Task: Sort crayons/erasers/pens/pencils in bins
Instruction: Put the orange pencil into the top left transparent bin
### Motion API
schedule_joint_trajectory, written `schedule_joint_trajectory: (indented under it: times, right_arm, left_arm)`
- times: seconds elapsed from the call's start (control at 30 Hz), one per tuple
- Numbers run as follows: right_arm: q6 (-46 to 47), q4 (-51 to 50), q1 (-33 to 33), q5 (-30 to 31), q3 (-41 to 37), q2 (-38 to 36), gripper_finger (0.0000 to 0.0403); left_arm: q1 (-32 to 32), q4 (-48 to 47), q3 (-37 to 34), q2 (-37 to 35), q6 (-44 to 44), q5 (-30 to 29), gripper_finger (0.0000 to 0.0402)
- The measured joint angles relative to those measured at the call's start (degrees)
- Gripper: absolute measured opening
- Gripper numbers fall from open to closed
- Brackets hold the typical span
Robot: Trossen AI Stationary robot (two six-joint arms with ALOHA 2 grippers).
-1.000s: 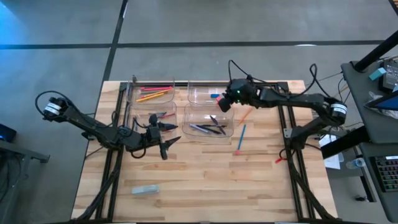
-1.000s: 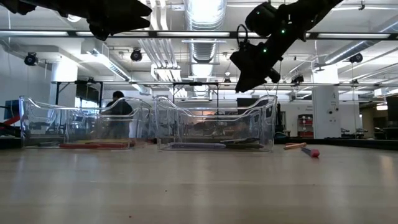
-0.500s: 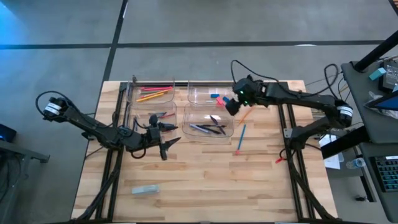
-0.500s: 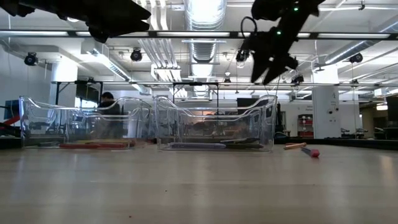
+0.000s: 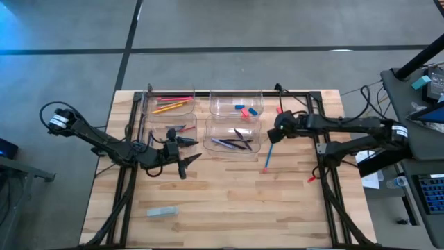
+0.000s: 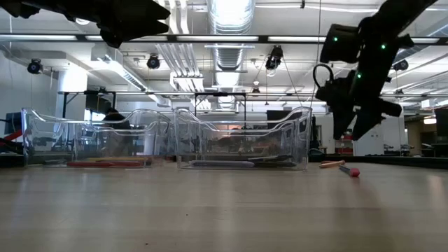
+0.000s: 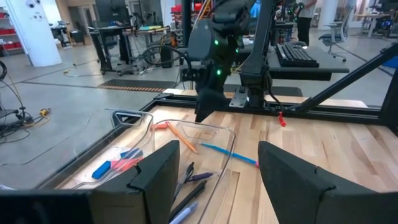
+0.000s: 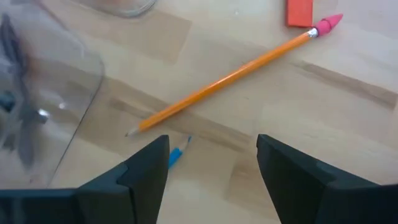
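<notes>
My right gripper point(image 5: 275, 133) has left the eraser bin point(image 5: 236, 106), fingers apart, empty | now above orange pencil point(image 8: 221, 83) | left gripper point(image 5: 186, 150) idle, open.

Setting: robotics lab in an open industrial hall. Exposed ducts point(image 6: 231, 42) and pipes under the ceiling, polished concrete floor point(image 5: 229, 28), white columns point(image 6: 365, 126), benches with a keyboard point(image 7: 297, 55) and office chairs point(image 7: 336, 34), cables on the floor.
</notes>
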Motion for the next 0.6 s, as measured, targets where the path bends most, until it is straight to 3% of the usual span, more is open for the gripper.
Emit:
schedule_joint_trajectory:
  times: [0.43, 0.6]
  right_arm:
    - [2.85, 13.22, -15.35, 0.83, -5.92, 4.38, 0.0219]
    - [2.86, 18.25, -18.13, 0.56, -5.95, 7.78, 0.0219]
  left_arm:
    - [0.00, 0.20, -0.13, 0.00, -0.07, 0.02, 0.0203]
    - [0.00, 0.20, -0.20, 0.00, -0.04, 0.03, 0.0203]
